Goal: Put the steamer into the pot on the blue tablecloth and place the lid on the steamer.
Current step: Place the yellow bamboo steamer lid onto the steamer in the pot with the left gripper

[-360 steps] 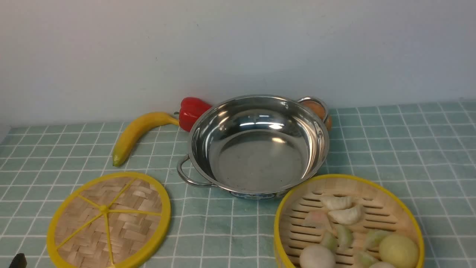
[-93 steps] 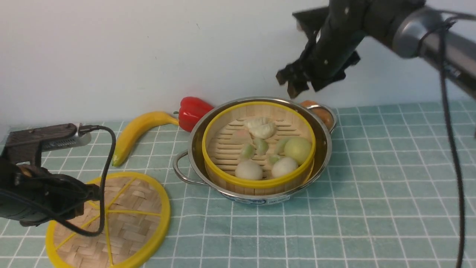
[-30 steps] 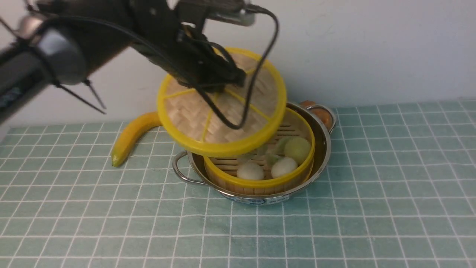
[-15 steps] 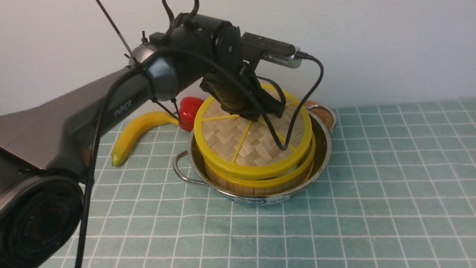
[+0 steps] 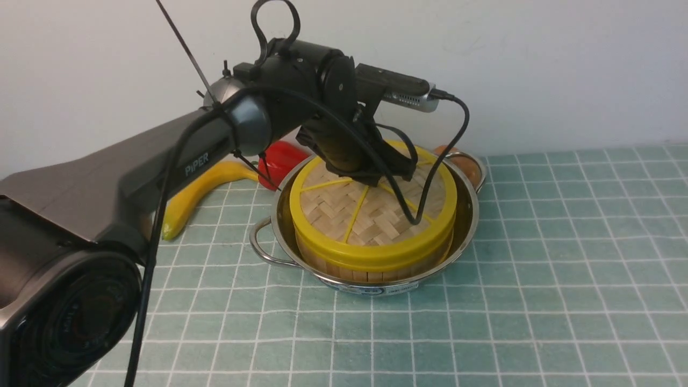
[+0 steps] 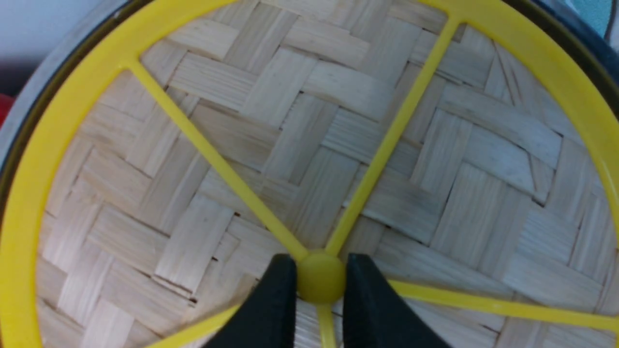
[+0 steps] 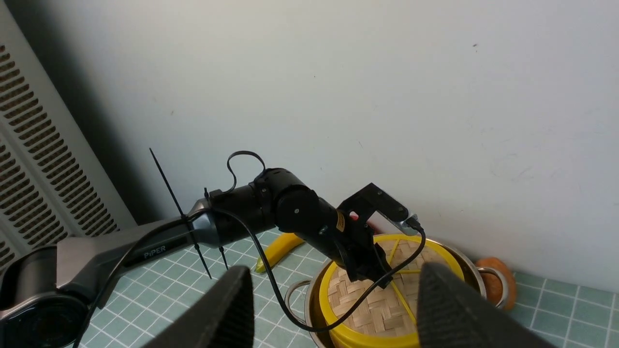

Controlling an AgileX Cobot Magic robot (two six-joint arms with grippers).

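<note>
So the lid (image 5: 371,215) sat right under the left jaws, flat on top of the steamer (image 5: 371,270), and the steamer sat inside the pot (image 5: 466,215), all three pretty much centred on each other. The pot rested on the blue tablecloth (image 5: 537,301). From the left wrist view the jaws were pinching the little yellow knob (image 6: 321,282) at the hub of the lid, one black finger (image 6: 271,309) on each side of it.

The lid is round, so no long axis to worry about, just five thin spokes running out from the knob. The left arm (image 5: 177,161) was clearly the nearer one, reaching in over the pot. The right jaws were spread wide and empty, well above and back from the pot, looking down at it.

Looks to me like the only thing left was letting go and pulling straight up off the knob.

Materials: woven bamboo strips in a herringbone pattern, thick smooth yellow plastic rim, upright bamboo slats on the steamer wall, shiny steel pot with loop handles, soft checked cloth
</note>
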